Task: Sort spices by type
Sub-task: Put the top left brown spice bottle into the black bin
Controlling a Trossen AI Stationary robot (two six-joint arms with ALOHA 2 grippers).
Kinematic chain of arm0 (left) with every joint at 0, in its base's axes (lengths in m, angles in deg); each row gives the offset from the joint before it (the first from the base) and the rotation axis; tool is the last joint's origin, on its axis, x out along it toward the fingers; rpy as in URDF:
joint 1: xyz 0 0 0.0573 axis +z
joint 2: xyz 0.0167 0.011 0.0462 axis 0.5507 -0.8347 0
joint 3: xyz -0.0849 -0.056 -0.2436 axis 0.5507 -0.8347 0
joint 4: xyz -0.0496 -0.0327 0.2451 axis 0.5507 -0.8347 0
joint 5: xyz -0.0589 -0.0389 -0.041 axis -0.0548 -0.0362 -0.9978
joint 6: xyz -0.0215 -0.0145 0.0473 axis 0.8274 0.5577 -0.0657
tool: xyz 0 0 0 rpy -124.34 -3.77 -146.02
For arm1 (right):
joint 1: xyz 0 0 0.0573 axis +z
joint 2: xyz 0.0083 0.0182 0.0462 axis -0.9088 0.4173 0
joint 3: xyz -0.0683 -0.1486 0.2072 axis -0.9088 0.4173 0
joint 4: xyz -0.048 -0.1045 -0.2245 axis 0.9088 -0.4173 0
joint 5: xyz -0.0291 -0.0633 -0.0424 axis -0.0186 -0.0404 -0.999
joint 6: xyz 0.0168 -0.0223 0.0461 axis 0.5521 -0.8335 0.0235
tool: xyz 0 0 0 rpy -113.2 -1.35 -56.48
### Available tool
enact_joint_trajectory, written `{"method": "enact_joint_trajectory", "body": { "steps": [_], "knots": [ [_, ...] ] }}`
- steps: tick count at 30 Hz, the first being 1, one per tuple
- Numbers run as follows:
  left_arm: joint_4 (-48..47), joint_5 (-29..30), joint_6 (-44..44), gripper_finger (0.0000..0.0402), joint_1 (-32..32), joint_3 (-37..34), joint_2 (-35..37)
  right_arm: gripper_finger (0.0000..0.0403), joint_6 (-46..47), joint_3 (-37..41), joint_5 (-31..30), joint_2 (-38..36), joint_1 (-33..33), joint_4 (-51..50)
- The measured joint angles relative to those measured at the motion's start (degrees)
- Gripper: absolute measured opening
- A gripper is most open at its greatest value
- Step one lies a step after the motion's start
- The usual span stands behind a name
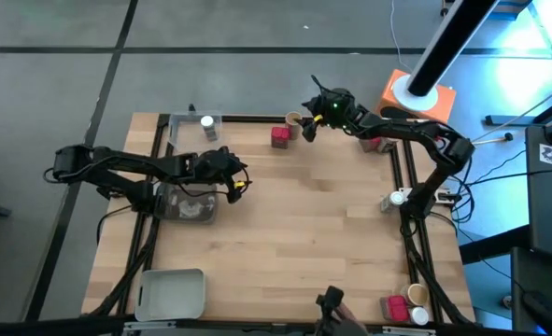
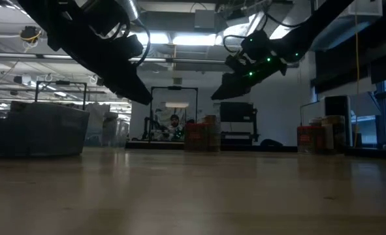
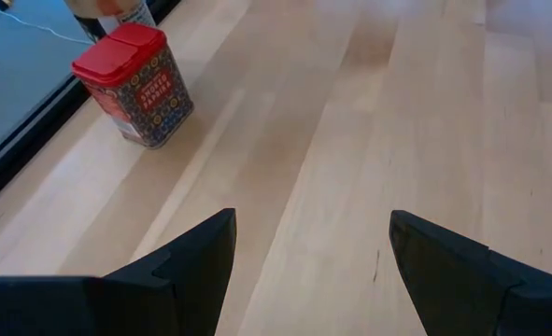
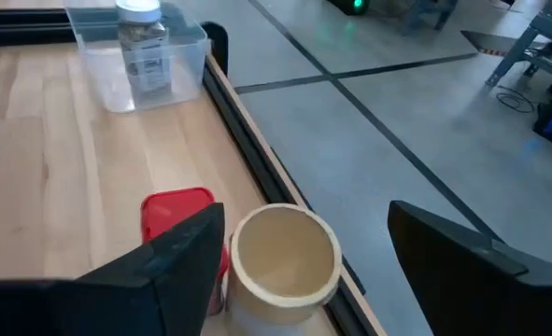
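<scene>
1. On your left, the left pincer [image 1: 238,183] hangs over the counter [image 1: 304,233] just beside a clear tray [image 1: 187,203], its fingers spread wide and holding nothing. Its wrist view looks across bare wood towards a red spice tin [image 3: 135,84], well apart from the fingers. I judge this arm to be waiting between picks.

2. Further along the far edge, a white-lidded jar [image 1: 206,124] stands inside another clear tray [image 1: 177,131]. One jar looks sorted there already.

3. In the middle of the far edge, the red spice tin [image 1: 279,136] and a tan-lidded jar [image 1: 293,119] stand just beside each other, two kinds mixed.

4. The right pincer [image 1: 310,107] hovers near that pair, wide and empty, with the tan-lidded jar [image 4: 283,254] between its fingers in the wrist view. This looks like the step in hand: the approach to a grasp.

5. Your next move likely calls for lowering straight around the jar without nudging the tin, then closing.

6. At the near right corner, three more spices [image 1: 406,304] wait, so much sorting is left.
</scene>
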Motion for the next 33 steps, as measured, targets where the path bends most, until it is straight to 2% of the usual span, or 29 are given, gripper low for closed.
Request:
{"method": "enact_joint_trajectory", "body": {
  "steps": [7, 11, 17, 20, 25, 33],
  "knots": [
    [0.2, 0.7, 0.1, 0.0265, 0.0, 0.0, 0.0, 0.0301, -0.3, -0.3, -3.8, 0.5, -0.1, -0.1],
    [0.3, 3.0, 1.1, 0.0265, 0.0, 0.0, 0.0, 0.0301, -0.3, -0.3, -3.9, 0.5, -0.2, -0.1],
    [0.3, 3.2, 1.5, 0.0265, 0.0, 0.0, 0.0, 0.0303, -0.4, -0.3, -3.2, 0.5, -0.1, -0.3],
    [0.3, 3.2, 1.3, 0.0265, 0.0, 0.0, 0.0, 0.0323, -0.7, -0.3, -3.1, 0.5, -0.1, -0.1],
    [0.3, 3.2, 1.3, 0.0265, 0.0, 0.0, 0.0, 0.0390, -0.4, -0.3, -3.7, 0.5, -0.1, -0.1],
    [0.3, 3.2, 1.3, 0.0265, 0.0, 0.0, 0.0, 0.0382, 0.5, -0.4, -2.8, 1.0, -0.1, 2.5]
  ]
}}
